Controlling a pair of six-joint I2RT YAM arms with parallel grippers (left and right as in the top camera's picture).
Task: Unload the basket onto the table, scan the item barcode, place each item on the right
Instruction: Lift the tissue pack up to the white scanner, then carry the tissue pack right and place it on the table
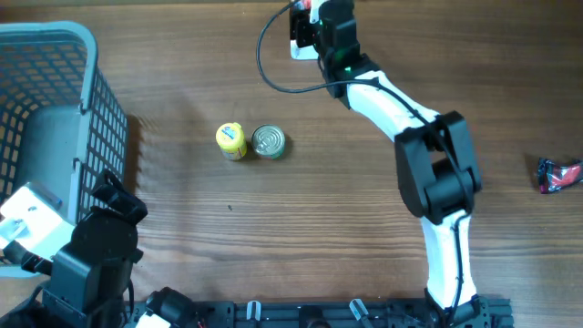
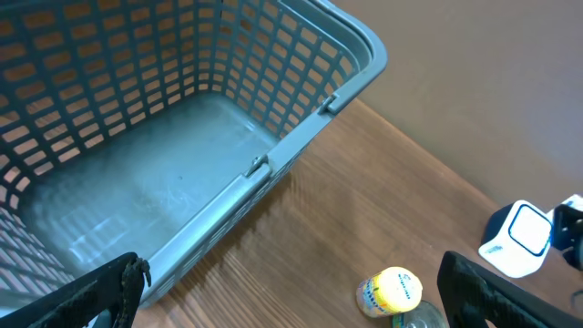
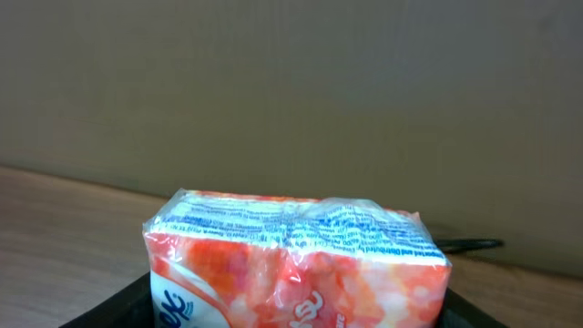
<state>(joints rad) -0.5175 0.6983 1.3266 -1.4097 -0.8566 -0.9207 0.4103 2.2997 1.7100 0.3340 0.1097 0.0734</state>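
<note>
The right gripper point(image 3: 296, 310) holds the packet point(image 3: 296, 255) tight at the far edge of the table point(image 1: 364, 237), just by the white scanner point(image 2: 517, 239); the left gripper point(image 2: 291, 278) is wide open, near the basket point(image 2: 364, 50); a can point(image 1: 268, 141) and a bottle point(image 1: 230, 141) stand side by side.

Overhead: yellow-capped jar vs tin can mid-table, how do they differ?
The jar has a yellow cap and a printed label; the tin can shows a bare silver lid with rings. The jar is the one nearer the basket; the tin can lies on its far side. The tin can's lid looks slightly wider than the jar's cap. Shared: both are round, side by side on the table, neither held.
</note>
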